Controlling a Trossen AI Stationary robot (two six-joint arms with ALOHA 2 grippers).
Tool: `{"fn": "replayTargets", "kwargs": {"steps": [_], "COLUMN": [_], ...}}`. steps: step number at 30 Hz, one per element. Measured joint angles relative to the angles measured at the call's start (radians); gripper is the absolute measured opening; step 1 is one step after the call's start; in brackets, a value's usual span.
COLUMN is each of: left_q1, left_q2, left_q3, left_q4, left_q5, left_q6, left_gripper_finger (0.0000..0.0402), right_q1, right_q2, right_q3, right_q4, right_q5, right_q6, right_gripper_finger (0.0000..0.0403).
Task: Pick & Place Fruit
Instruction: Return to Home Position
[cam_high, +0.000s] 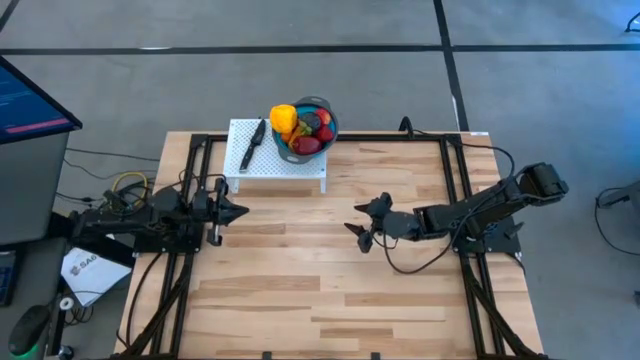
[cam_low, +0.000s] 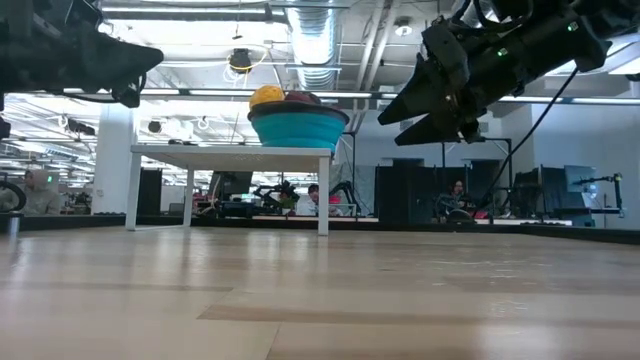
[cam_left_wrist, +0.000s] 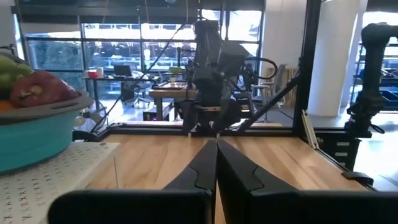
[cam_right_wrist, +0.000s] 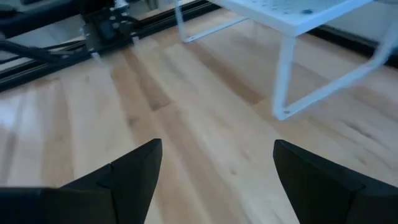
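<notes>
Fruit (cam_high: 303, 127) is piled in the blue strainer bowl (cam_high: 335, 126) on the white shelf (cam_high: 282, 166), well apart from the right hand (cam_high: 361, 218), which is spread wide, empty. Left hand (cam_high: 241, 210) is closed, empty, nearer the shelf.

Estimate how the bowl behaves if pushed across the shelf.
Likely slides, not tips: the bowl looks wide and low. The fruit is heaped above its rim; a jolt may roll pieces out. It sits near the shelf corner, so little margin.
</notes>
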Motion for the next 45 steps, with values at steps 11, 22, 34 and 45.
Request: {"fn": "replayTargets", "kwargs": {"steps": [11, 22, 34, 45], "left_q1": [0.000, 0.000, 0.000, 0.000], "left_q2": [0.005, 0.007, 0.007, 0.007], "left_q3": [0.000, 0.000, 0.000, 0.000], "left_q4": [0.011, 0.015, 0.020, 0.020], "left_q5": [0.001, 0.000, 0.000, 0.000], "left_q6": [-0.003, -0.003, -0.003, -0.003], "left_gripper_finger": [0.0006, 0.0006, 0.0010, 0.0011], "right_q1": [-0.052, -0.213, -0.262, -0.223], "right_q2": [-0.092, -0.548, -0.756, -0.794], "right_q3": [-0.085, -0.263, -0.264, -0.266], "right_q4": [0.088, 0.271, 0.265, -0.074], "right_q5": [-0.293, -0.460, -0.460, -0.456], "right_q6": [-0.191, -0.340, -0.339, -0.292], "right_gripper_finger": [0.0221, 0.0065, 0.0039, 0.0043]}}
